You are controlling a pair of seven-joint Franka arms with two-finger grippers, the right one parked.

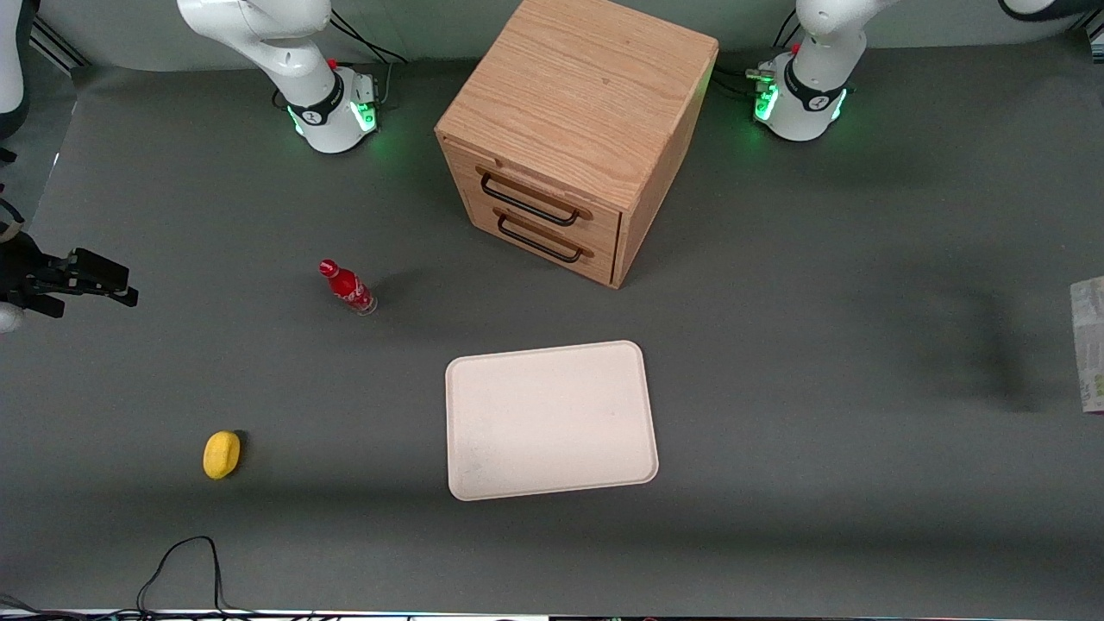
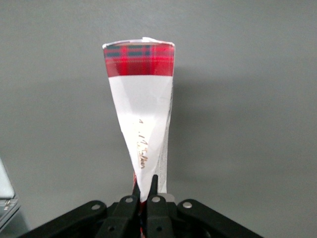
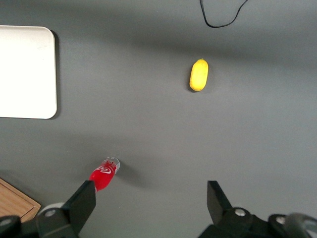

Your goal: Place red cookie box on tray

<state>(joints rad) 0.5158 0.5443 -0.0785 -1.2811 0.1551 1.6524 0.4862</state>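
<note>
Claw [image 2: 144, 187] shut tight on red cookie box [image 2: 141, 114], up off the grey surface [image 2: 247, 99], well apart from tray [image 1: 549, 419].

likely lab: grey-matted robot table [image 1: 776, 362]

The front view's edge cuts off the red cookie box [image 1: 1089, 345], hiding the tool [image 2: 145, 191].
</note>
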